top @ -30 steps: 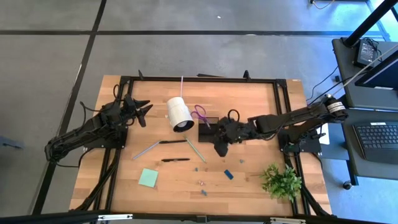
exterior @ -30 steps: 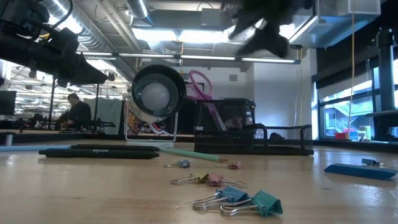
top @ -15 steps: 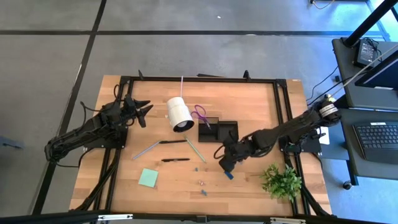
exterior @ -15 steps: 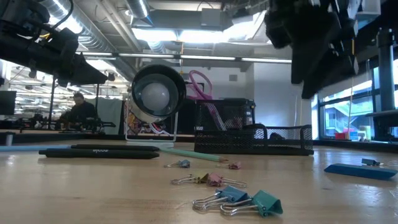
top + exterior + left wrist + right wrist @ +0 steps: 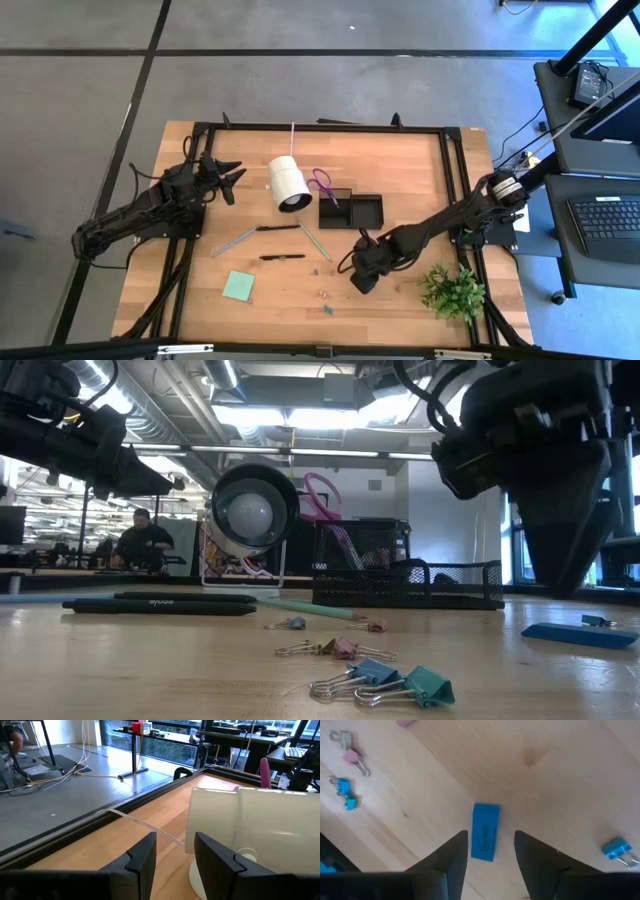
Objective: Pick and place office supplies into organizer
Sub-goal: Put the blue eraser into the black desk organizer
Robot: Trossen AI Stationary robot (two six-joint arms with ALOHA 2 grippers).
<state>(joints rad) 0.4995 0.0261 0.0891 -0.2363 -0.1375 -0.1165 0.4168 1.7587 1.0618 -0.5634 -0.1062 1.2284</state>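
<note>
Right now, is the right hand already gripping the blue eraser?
No, in the right wrist view the blue eraser lies flat on the table between the open fingers of the right hand, not touched by either.

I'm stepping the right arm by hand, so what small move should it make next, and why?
Probably lower the right pincer straight down over the blue eraser and close. In the right wrist view the eraser lies flat on the wood, centred between the open fingers and not yet touched. The low view shows the pincer above the table.
</note>
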